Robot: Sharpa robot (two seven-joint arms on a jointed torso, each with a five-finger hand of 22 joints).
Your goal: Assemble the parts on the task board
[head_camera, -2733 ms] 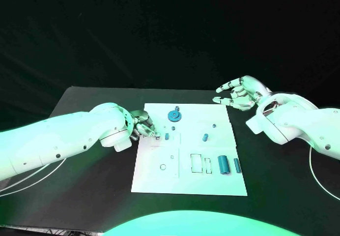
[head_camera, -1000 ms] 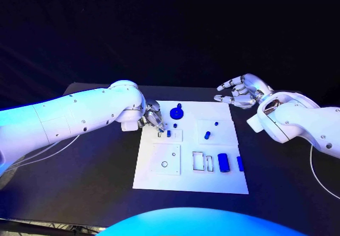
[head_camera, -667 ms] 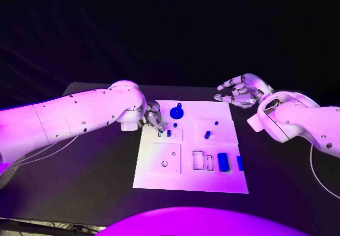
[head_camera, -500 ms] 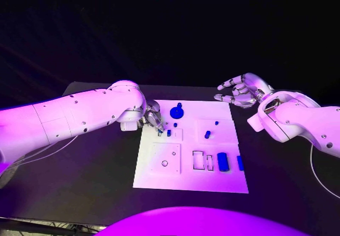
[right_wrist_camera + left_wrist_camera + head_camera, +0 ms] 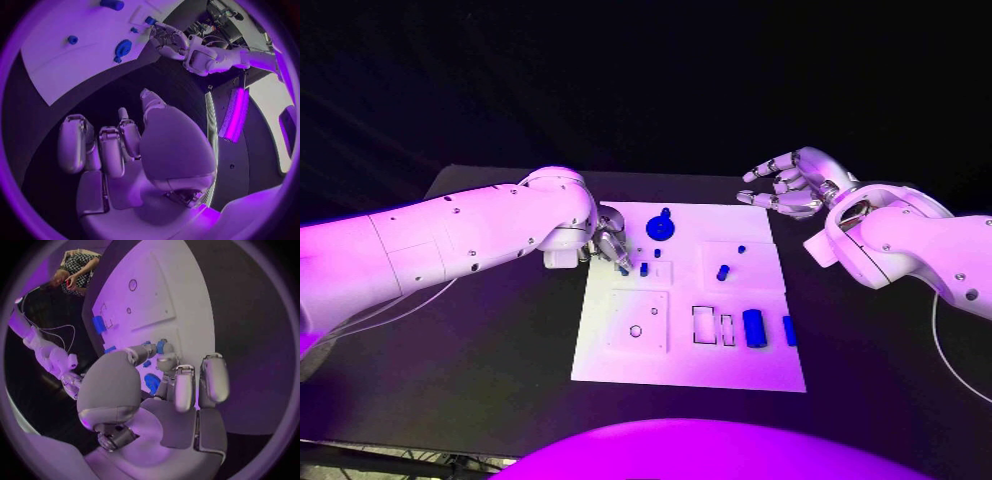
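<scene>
Two hands working: left hand [image 5: 609,243] pinching small blue peg [image 5: 160,346] over white task board [image 5: 689,370] at ten o'clock; insertion step, needing precise alignment. Right hand [image 5: 788,184] hovering empty, fingers spread.

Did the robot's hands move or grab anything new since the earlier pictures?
The left hand stayed over the task board's upper left part. Its fingers now pinch a small blue part just above the board. The right hand stayed open off the board's far right corner, and the other blue pieces on the board lie as before.
</scene>
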